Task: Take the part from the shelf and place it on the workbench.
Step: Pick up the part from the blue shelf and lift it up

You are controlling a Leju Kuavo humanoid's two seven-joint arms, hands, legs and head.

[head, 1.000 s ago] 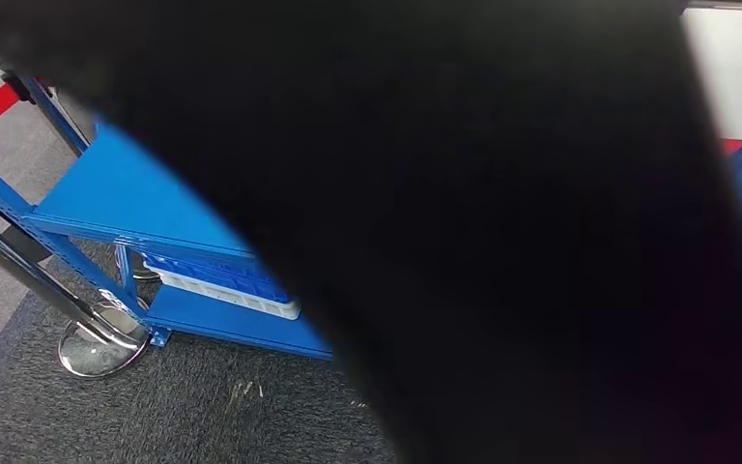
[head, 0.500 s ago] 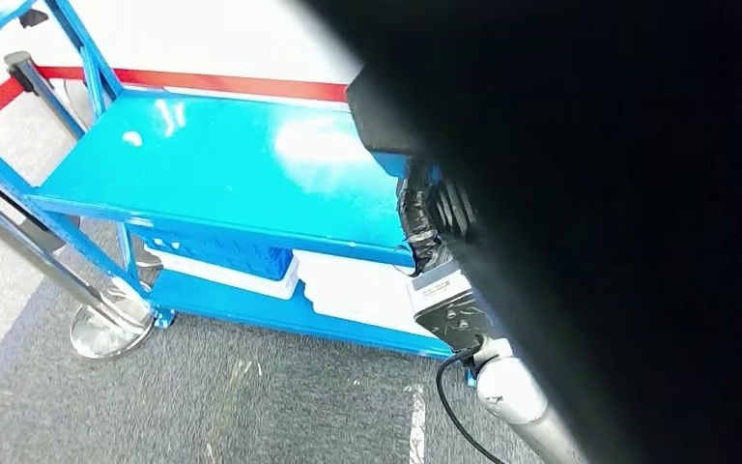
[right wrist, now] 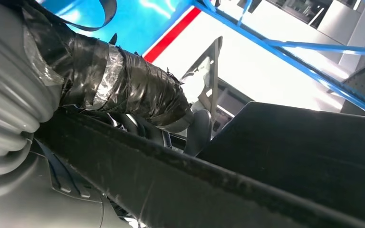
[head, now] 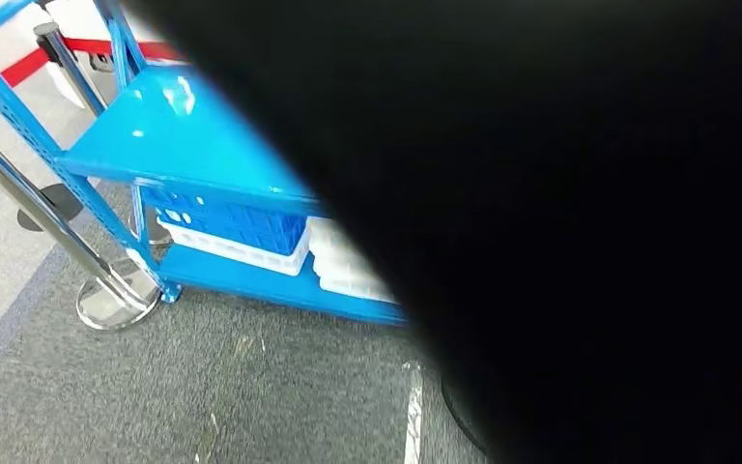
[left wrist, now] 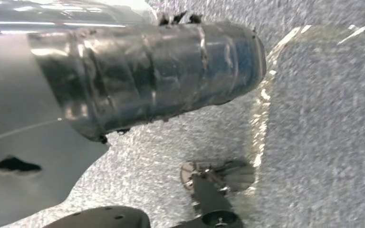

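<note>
blue shelf (head: 169,135) behind big black part (head: 541,222)

A blue metal shelf (head: 169,135) stands on grey carpet (head: 251,396). Its upper board is glossy and catches light. On the lower board (head: 251,285) sit a blue crate (head: 232,224) stacked on a white tray (head: 237,253), and just beside them a white crate (head: 343,271), partly hidden by a large black shape. A chrome post base (head: 116,302) rests on the carpet at the shelf's corner leg. A pale tape line (head: 412,416) marks the carpet.
</note>
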